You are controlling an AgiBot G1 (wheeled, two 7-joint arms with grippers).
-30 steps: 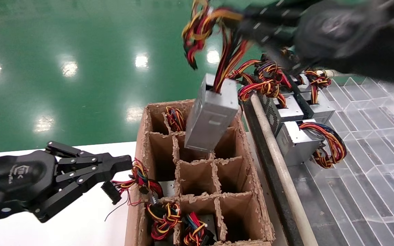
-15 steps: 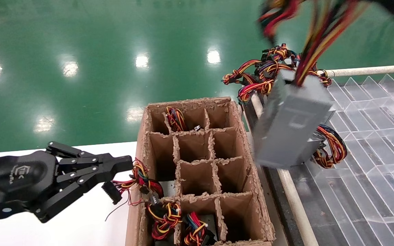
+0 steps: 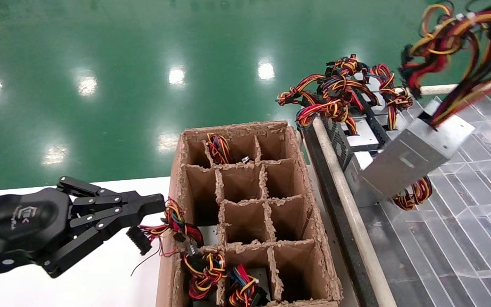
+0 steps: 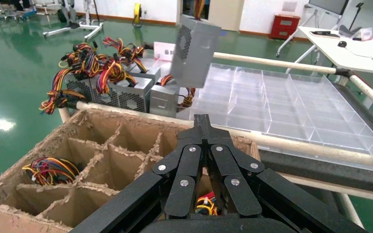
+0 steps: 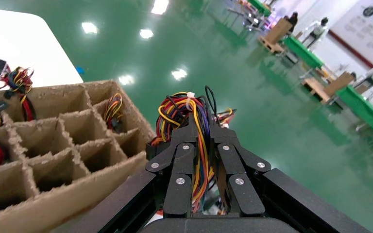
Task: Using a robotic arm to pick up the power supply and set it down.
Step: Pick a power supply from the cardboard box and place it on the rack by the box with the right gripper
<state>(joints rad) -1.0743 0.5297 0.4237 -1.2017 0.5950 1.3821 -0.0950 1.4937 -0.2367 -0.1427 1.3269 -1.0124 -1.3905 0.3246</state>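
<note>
The power supply is a silver-grey metal box hanging tilted in the air over the right-hand rack, apart from the carton. It also shows in the left wrist view as the power supply. Its red, yellow and black wires run up to the top right corner. In the right wrist view my right gripper is shut on that wire bundle; the box itself is hidden there. My left gripper is shut with nothing in it, beside the carton's left wall; its tip points over the carton.
A divided cardboard carton holds wire bundles in some cells. A loose bundle with a black connector hangs over the carton's left wall. Other power supplies stand behind a rail, beside clear plastic trays.
The power supply has swung from above the carton's back cells to the right, across the rail, and now hangs over the rack. The left arm has not moved.
</note>
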